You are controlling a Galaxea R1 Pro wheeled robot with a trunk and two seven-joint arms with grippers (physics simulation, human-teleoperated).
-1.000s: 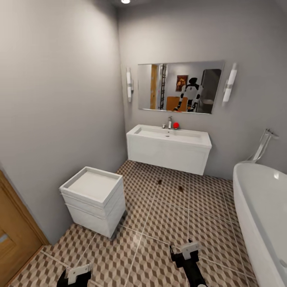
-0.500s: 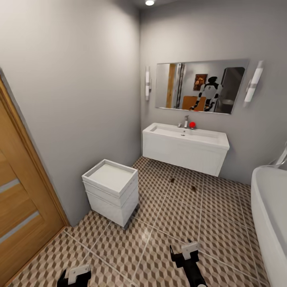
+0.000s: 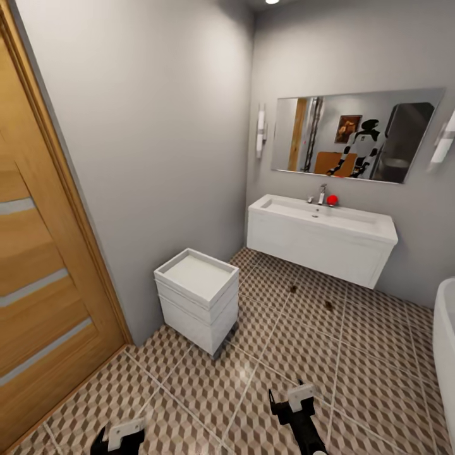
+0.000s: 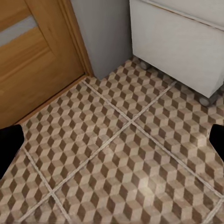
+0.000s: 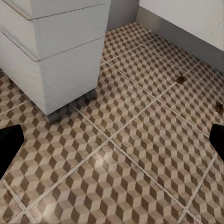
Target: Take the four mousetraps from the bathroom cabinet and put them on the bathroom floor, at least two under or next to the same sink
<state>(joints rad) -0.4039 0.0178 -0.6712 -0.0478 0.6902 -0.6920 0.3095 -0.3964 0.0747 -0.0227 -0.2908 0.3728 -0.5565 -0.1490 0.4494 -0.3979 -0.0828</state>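
Two mousetraps lie on the cube-patterned bathroom floor (image 3: 265, 354), one (image 3: 292, 289) just in front of the white wall-hung bathroom sink (image 3: 322, 240) and the other (image 3: 329, 306) a little further out. Both are small brown specks; the right wrist view shows them too, the first (image 5: 181, 80) and the second (image 5: 219, 108). My left gripper (image 3: 120, 436) hangs open low over the tiles, its fingertips (image 4: 9, 144) far apart and empty. My right gripper (image 3: 292, 397) is also open and empty above the floor, well short of the traps. The cabinet is in view.
A white wheeled drawer unit (image 3: 197, 297) stands by the left wall, between me and the sink. A brown wooden door (image 3: 38, 265) fills the left side. The white bathtub (image 3: 445, 341) edges in at the right. A mirror (image 3: 354, 136) hangs above the sink.
The whole view has swung to the left: the door has come far into the picture and the sink, drawer unit and bathtub have slid right. Both grippers keep their pose.
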